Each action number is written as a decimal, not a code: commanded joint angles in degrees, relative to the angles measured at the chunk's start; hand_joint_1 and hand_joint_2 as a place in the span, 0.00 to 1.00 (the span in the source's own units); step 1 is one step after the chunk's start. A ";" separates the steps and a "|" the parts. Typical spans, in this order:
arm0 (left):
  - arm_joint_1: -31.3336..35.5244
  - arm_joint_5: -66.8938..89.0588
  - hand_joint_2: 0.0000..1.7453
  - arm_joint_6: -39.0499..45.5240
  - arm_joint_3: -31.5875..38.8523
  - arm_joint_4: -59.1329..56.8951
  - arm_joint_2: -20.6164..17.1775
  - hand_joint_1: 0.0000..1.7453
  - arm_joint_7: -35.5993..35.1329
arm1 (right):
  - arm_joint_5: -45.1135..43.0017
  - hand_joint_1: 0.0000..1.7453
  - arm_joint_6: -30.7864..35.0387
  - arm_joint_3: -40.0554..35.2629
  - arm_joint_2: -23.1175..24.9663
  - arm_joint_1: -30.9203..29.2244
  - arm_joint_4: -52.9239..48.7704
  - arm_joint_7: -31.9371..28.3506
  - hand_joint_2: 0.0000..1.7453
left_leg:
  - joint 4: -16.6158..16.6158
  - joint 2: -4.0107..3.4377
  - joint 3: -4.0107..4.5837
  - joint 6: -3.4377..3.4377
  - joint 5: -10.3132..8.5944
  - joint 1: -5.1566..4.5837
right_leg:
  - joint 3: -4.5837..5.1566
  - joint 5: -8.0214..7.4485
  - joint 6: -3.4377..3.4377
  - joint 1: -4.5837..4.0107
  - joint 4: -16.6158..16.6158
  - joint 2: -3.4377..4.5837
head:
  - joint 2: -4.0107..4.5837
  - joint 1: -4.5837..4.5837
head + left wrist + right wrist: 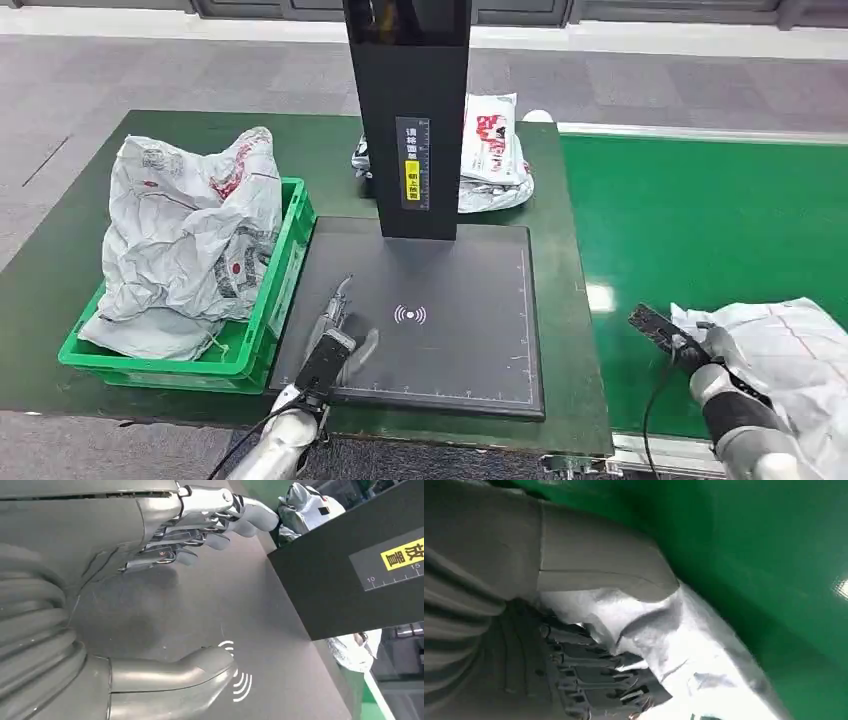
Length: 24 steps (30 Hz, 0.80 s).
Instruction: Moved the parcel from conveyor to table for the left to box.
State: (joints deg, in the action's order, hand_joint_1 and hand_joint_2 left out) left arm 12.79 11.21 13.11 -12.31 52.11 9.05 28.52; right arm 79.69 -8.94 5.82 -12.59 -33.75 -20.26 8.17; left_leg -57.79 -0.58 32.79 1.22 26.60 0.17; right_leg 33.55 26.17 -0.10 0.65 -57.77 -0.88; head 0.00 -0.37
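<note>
The parcel [790,340], a crumpled white plastic mailer, lies on the green conveyor [700,220] at the near right. My right hand [700,350] grips its left edge. In the right wrist view the thumb [614,570] presses on top of the parcel [689,640] while the dark fingers [589,675] curl around its other side. My left hand [340,335] hovers open, low over the black scanner pad [450,300] on the table. In the left wrist view its fingers [210,535] and thumb [190,672] are spread apart with nothing between them.
A green crate [280,290] at the table's left holds crumpled white bags [190,240]. A black post [410,110] rises at the pad's far edge, with more white parcels [495,150] behind it. The dark green table [560,400] meets the conveyor on its right.
</note>
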 commanded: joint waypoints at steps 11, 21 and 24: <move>0.92 -3.10 1.00 -2.37 3.22 -3.21 -0.99 0.00 -0.10 | -1.66 1.00 2.72 -7.24 2.21 -1.58 2.35 1.79 1.00 | 0.06 -0.14 -0.28 0.00 -0.03 0.04 | -0.21 -0.11 0.02 -0.04 0.08 0.22 | 0.00 -0.02; -2.31 -2.96 1.00 -2.27 5.35 2.21 -1.07 0.00 -1.09 | -6.09 1.00 20.07 -10.06 5.90 -4.05 -10.53 1.84 1.00 | 0.03 -0.58 0.04 -0.04 -0.03 -0.03 | 0.07 -0.22 0.02 0.04 -0.03 0.69 | 0.00 0.00; -2.25 -1.93 1.00 -1.81 5.70 2.34 -0.77 0.00 -0.74 | -13.59 1.00 30.39 -10.55 7.13 -2.04 -16.96 -4.97 1.00 | 0.05 -0.24 -0.09 -0.04 -0.08 0.01 | -0.02 -0.14 0.03 -0.01 0.03 0.34 | 0.00 -0.02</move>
State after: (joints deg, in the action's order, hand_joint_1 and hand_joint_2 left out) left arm 11.53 8.15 11.32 -9.73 54.18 8.81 27.91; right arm 74.21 11.50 0.79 -9.44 -34.97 -26.00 9.68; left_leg -57.79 -0.63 32.67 1.20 26.51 0.18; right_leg 33.43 26.12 -0.06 0.65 -57.78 -0.83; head 0.00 -0.39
